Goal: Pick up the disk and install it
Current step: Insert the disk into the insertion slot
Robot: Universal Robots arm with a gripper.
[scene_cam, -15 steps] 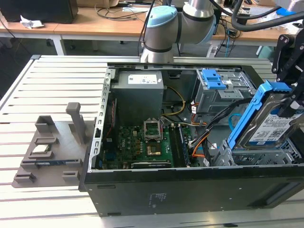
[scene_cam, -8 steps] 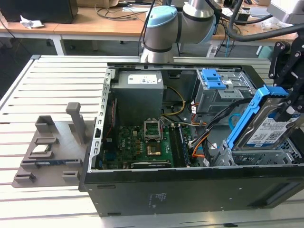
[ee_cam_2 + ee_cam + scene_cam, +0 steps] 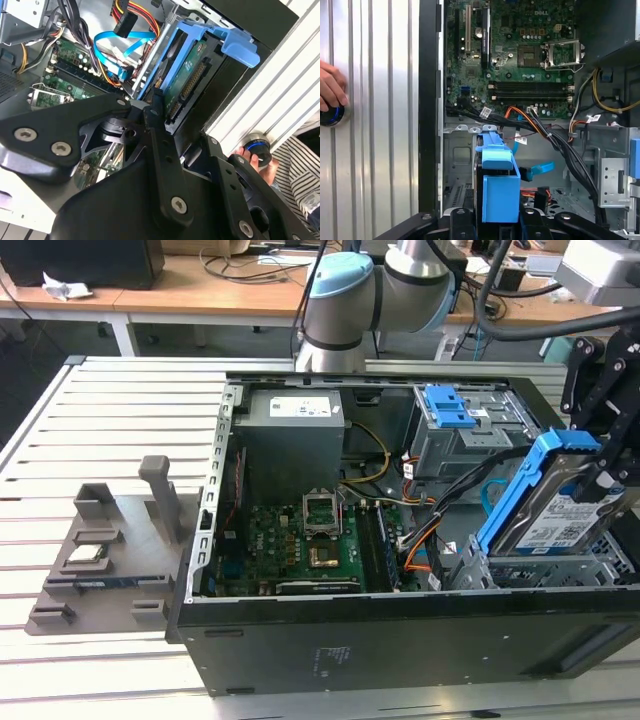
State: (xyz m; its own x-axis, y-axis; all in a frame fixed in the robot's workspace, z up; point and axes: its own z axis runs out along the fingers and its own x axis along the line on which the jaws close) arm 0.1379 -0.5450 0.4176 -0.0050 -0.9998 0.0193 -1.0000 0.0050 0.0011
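Behind the slatted aluminium work table (image 3: 110,420) stand desks strewn with cables, and on the table lies an open black desktop computer case (image 3: 330,645). Inside it, a green motherboard (image 3: 300,545) sits beside a grey metal drive cage (image 3: 545,570) at the exterior view's right. The flat silver hard disk in its blue plastic carrier (image 3: 555,505) tilts steeply, long axis slanting down into that cage. The black gripper (image 3: 607,478) is clenched on the disk's upper end, directly above the cage
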